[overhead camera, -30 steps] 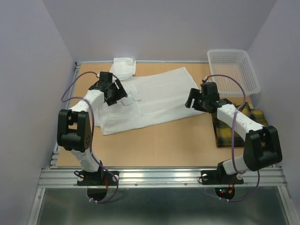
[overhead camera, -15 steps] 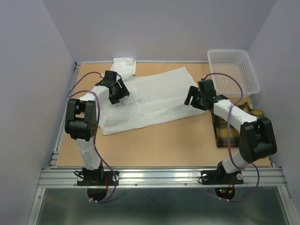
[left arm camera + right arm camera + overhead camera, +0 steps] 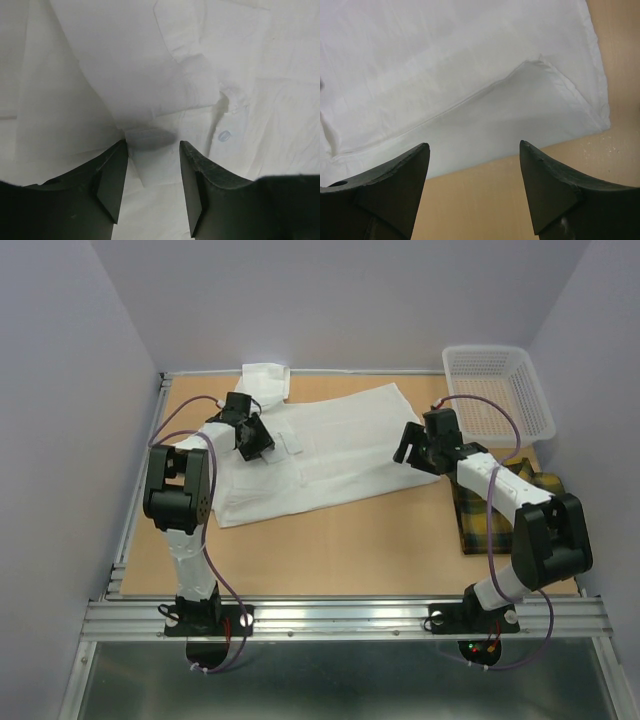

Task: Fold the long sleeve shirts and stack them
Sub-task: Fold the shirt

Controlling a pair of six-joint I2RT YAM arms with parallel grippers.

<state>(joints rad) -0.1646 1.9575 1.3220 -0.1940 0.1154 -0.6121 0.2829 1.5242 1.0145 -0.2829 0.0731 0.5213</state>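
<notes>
Seen from above, the left pincer (image 3: 258, 448) sits down on one end of the white shirt (image 3: 340, 440). The shirt lies spread flat on the desk (image 3: 340, 540) and reaches across to the right pincer (image 3: 408, 448), which is poised at its far edge. Behind the right pincer, partly under that arm, lies the folded plaid shirt (image 3: 478, 525), and off to its side stands a white mesh basket (image 3: 497, 348). In the left wrist view, the fingers (image 3: 112, 180) stand partly apart with a raised flap of white cloth in the gap, not visibly squeezed. A button (image 3: 224, 135) lies just ahead of the right-hand finger. In the right wrist view, the fingers (image 3: 395, 185) are spread wide over the shirt's hem, with bare desk between and beneath them.
</notes>
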